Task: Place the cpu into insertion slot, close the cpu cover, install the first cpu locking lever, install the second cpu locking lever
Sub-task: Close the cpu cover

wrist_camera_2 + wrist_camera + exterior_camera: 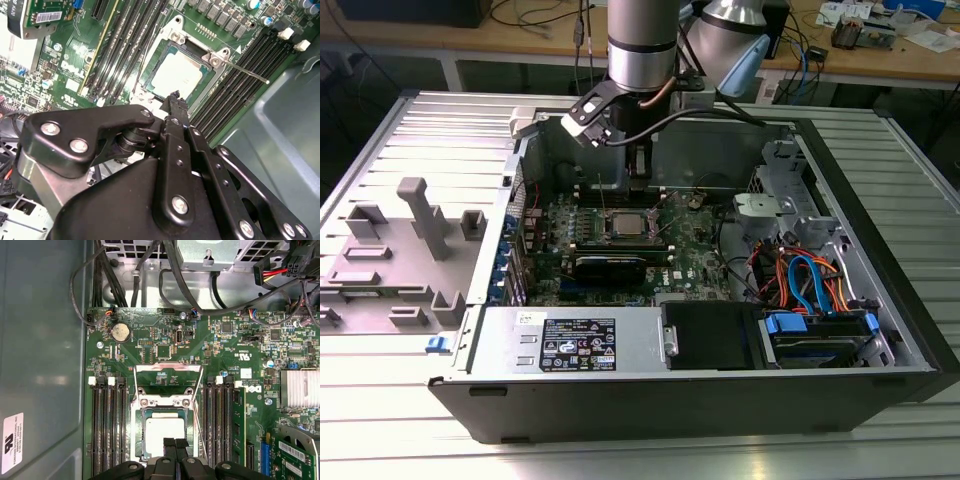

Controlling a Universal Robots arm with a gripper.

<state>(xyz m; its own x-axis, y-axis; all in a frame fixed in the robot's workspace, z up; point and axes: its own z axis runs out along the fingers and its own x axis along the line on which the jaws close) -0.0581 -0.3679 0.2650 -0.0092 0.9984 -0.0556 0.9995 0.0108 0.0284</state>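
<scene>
Black jointed gripper (174,443), fingertips pressed together on nothing, hovers just above the insertion slot (140,432). Within that slot lies the cpu (164,436), square and dull silver, with the thin metal cpu cover (165,402) standing open to one side. Green circuit board (150,345) surrounds the slot, and a ribbed grey table (400,440) lies beyond.

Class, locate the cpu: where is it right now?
In the first wrist view the cpu lies in the insertion slot, between two banks of black memory slots, close by the gripper.
</scene>
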